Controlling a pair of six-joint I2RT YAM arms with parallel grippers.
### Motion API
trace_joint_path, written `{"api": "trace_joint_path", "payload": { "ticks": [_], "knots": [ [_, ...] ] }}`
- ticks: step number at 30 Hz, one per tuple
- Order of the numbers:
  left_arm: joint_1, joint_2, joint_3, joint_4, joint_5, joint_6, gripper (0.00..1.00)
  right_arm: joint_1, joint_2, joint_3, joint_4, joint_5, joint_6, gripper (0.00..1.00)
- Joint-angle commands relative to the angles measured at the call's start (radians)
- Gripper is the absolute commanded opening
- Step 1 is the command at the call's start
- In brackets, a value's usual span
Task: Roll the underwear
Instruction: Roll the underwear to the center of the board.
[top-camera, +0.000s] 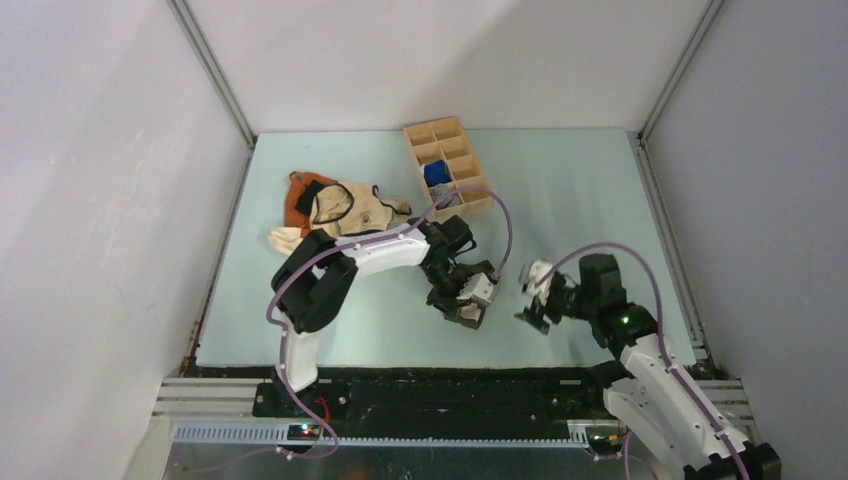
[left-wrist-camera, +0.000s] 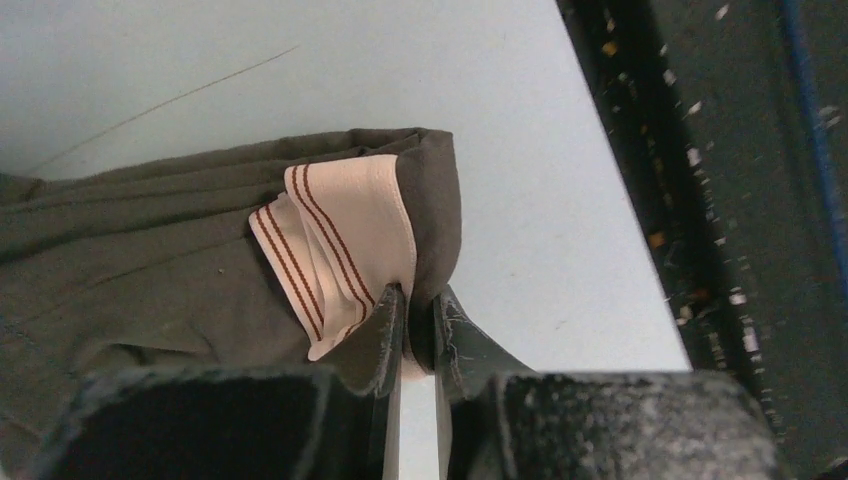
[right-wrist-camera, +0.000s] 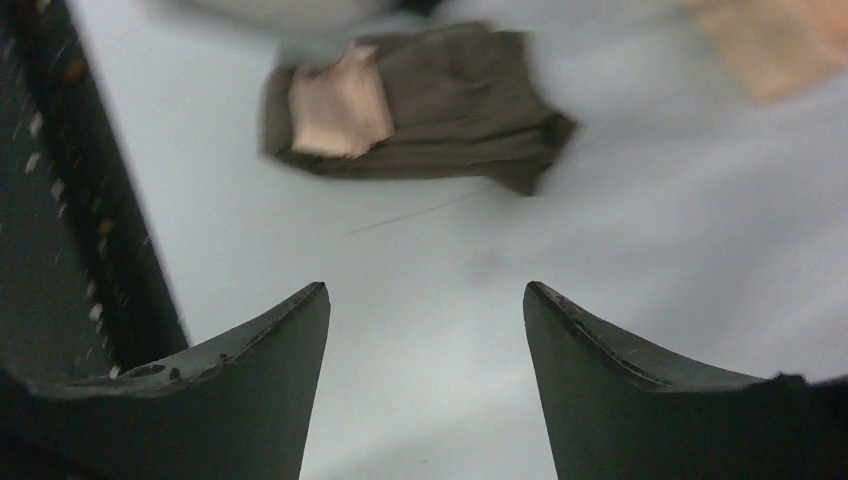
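Observation:
The underwear (left-wrist-camera: 150, 260) is dark olive-brown with a pale waistband (left-wrist-camera: 345, 235) striped in brown. It lies folded on the table near the front edge, mostly hidden under my left gripper in the top view (top-camera: 468, 316). It shows as a folded bundle in the right wrist view (right-wrist-camera: 450, 100). My left gripper (left-wrist-camera: 418, 300) is shut on a folded corner of the underwear beside the waistband. My right gripper (right-wrist-camera: 425, 290) is open and empty, a short way to the right of the underwear (top-camera: 530, 300).
A cream-and-orange garment (top-camera: 340, 208) lies at the back left. A wooden compartment tray (top-camera: 447, 165) at the back holds a blue roll (top-camera: 437, 172) and a grey one. The table's black front rail (top-camera: 450, 375) runs close to the underwear.

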Motion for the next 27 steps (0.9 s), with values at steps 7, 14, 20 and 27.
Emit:
{"api": "trace_joint_path", "payload": {
  "ticks": [7,14,20,27],
  "knots": [
    [0.069,0.159,0.118,-0.175,0.253,-0.228,0.00,0.368,0.064,-0.140,0.268,0.112,-0.227,0.78],
    [0.100,0.223,0.178,-0.182,0.313,-0.336,0.00,0.480,0.300,-0.127,0.521,0.132,-0.132,0.76],
    [0.114,0.235,0.202,-0.192,0.341,-0.367,0.00,0.507,0.384,-0.096,0.580,0.143,-0.035,0.70],
    [0.135,0.234,0.203,-0.238,0.336,-0.348,0.00,0.540,0.452,-0.093,0.670,0.192,0.100,0.66]
  ]
}}
